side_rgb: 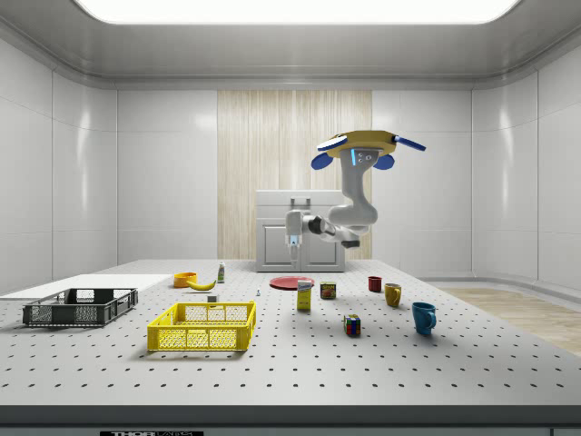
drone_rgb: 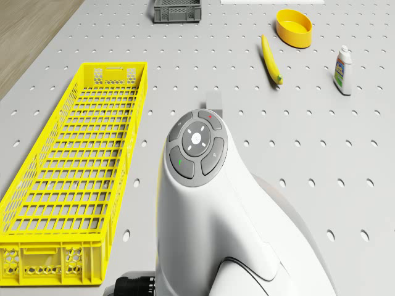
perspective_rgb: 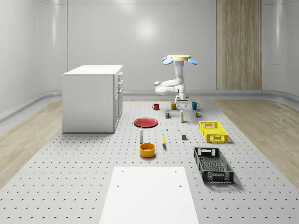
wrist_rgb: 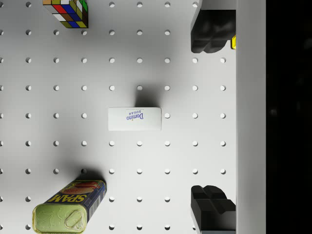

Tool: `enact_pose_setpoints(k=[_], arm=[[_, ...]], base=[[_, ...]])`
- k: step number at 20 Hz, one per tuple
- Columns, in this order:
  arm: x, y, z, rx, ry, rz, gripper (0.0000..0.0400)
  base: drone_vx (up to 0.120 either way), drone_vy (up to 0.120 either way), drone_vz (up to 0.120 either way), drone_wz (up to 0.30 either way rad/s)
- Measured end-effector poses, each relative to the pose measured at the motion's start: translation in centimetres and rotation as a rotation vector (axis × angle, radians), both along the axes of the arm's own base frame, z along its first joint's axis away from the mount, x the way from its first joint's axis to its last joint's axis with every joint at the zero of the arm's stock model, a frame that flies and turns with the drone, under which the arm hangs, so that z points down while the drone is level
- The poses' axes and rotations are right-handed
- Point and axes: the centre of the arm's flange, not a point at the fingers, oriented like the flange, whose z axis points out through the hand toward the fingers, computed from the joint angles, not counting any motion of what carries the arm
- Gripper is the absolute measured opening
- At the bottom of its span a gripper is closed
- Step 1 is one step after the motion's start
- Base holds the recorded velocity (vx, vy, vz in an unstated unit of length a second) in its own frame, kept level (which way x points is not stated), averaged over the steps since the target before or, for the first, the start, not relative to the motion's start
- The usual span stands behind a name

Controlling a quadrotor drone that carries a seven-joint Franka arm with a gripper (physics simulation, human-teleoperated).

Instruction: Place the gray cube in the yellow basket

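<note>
Hovering above white sugar box [wrist_rgb: 134, 119], two-finger gripper [wrist_rgb: 212, 119] spread wide, empty; best shifted toward small gray cube [perspective_rgb: 184, 136] beside yellow mesh basket [perspective_rgb: 213, 131].

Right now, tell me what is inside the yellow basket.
The yellow basket holds nothing: the drone view shows bare mesh floor along its length. The gray cube sits outside it on the table. The drone hovers above the table's far end, its open claw above the sugar box.

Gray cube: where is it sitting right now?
In the whole-scene view the gray cube rests on the table, just left of the yellow basket and right of the banana.
</note>
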Motion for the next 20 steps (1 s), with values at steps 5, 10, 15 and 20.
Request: enact_pose_setpoints(k=[5,10,15,20], arm=[[0.00,0.00,0.00,0.000,0.000,0.000,0.0400],[0.00,0.00,0.00,0.000,0.000,0.000,0.0400],[0.00,0.00,0.00,0.000,0.000,0.000,0.0400],[0.00,0.00,0.00,0.000,0.000,0.000,0.0400]], base=[[0.120,-0.080,-0.024,0.000],[0.120,0.000,-0.120,0.000],[0.120,0.000,-0.120,0.000],[0.120,0.000,-0.080,0.000]])
